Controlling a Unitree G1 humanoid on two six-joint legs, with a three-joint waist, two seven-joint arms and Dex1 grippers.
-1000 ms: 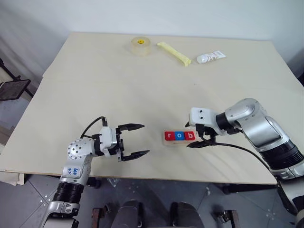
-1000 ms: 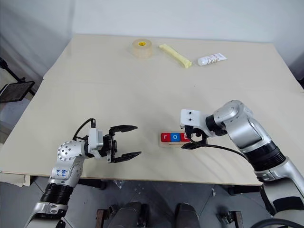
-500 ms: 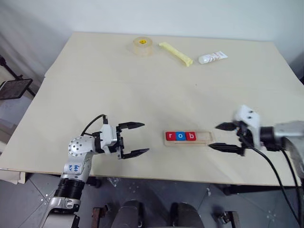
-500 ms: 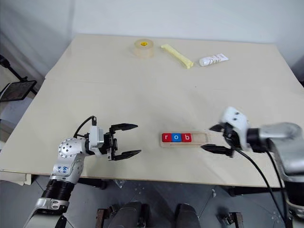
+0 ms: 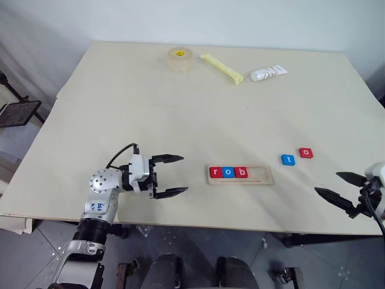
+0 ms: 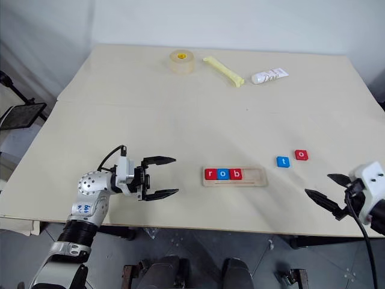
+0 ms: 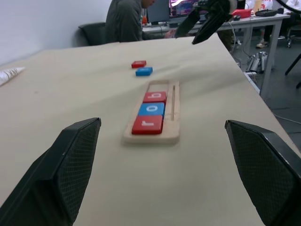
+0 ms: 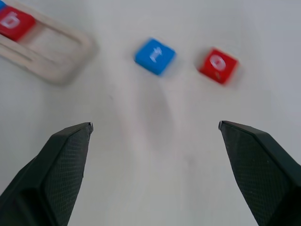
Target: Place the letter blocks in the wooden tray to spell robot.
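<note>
The wooden tray [image 5: 240, 174] lies near the front edge of the table [image 5: 120, 102], holding 3 letter blocks in its left part: red "r" [image 5: 216, 172], blue "o" [image 5: 228, 172], red "b" [image 5: 241, 172], touching in a row; the right part of the groove is bare, room for 2 more. The right gripper [image 5: 338, 187], which a second ago hovered over the tray's right end, has swung out to the table's right front corner and now hangs there, fingers wide apart and holding nothing. That withdrawal uncovers the 2 remaining blocks, blue "t" [image 5: 288, 159] and red "o" [image 5: 305, 153], lying side by side on the table to the right of the tray and slightly farther back, apart from it. The right wrist view looks toward both. The left gripper [image 5: 171, 176] waits left of the tray, pointing at it, fingers spread and empty, essentially unmoved. Judgement: the "b" placement is complete, 3 of 5 done; the next step is likely picking the red "o", which must go in before the "t". Tape roll [image 5: 178, 58], yellow stick [image 5: 221, 67] and tube [image 5: 267, 73] sit at the far edge, not involved.
</note>
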